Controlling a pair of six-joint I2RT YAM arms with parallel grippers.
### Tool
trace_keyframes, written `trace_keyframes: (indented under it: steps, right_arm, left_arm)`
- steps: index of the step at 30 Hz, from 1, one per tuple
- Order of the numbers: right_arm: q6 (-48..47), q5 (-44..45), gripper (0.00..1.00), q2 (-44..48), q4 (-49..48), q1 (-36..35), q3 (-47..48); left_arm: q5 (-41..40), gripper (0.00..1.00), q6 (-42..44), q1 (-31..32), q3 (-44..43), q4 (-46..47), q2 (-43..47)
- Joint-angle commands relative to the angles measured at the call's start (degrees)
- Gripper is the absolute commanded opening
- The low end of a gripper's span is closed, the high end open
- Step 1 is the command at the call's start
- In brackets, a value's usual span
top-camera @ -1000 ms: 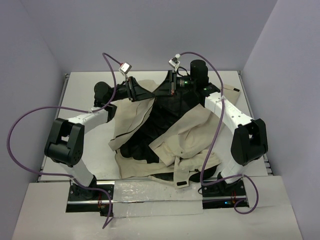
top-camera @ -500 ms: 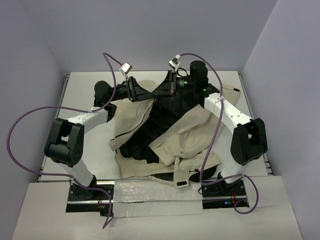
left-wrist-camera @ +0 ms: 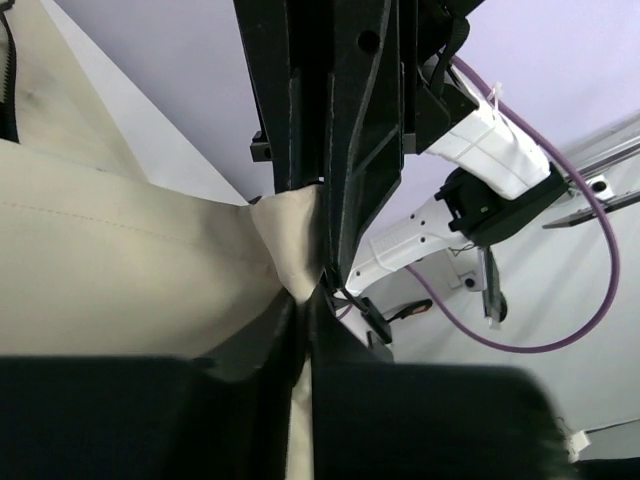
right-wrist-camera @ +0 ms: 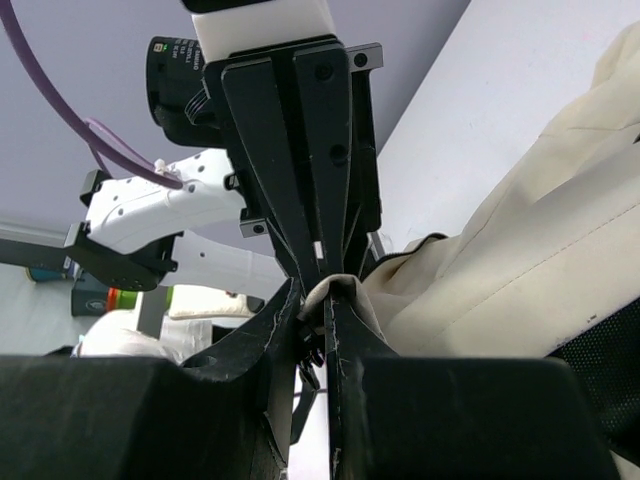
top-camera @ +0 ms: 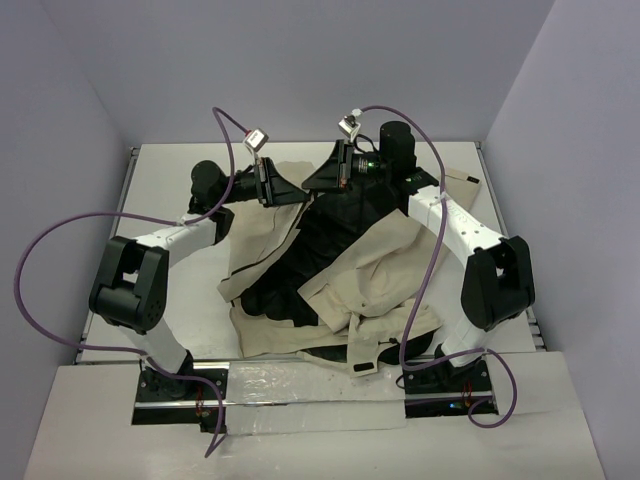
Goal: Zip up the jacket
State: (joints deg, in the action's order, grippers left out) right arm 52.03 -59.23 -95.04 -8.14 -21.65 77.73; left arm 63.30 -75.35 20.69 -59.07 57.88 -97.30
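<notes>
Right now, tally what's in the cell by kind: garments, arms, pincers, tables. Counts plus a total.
Garments: 1, the jacket
Arms: 2, left arm and right arm
Pincers: 2, left pincer and right pincer, each shut on jacket fabric
Tables: 1, the table
Total: 6

Bare table [top-camera: 160,175] left of jacket [top-camera: 385,255]

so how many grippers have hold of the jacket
2. The left gripper pinches a tan edge of the jacket at its far left. The right gripper pinches fabric at the far middle, by the black lining.
</notes>
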Motion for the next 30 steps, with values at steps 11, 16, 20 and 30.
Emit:
trace_keyframes:
  steps: [11,16,20,30]
  right_arm:
    - [-13.8,10.8,0.86,1.4,19.0,-0.1,10.9]
    - [-20.3,29.0,0.99,4.8,31.8,0.1,16.4]
    - [-19.3,41.2,1.0,9.2,33.9,0.2,15.7]
    - [-17.4,59.4,0.99,15.0,41.4,8.6,7.4]
  left_arm:
    - [0.0,0.0,2.8,0.5,1.0,-1.8,3.1]
    - [-1.7,0.0,6.0,-0.3,0.9,-7.2,4.4]
    - [-2.8,0.0,6.7,-0.8,1.1,-8.1,5.1]
    - [-5.9,0.0,10.1,-1.7,1.9,-12.5,7.7]
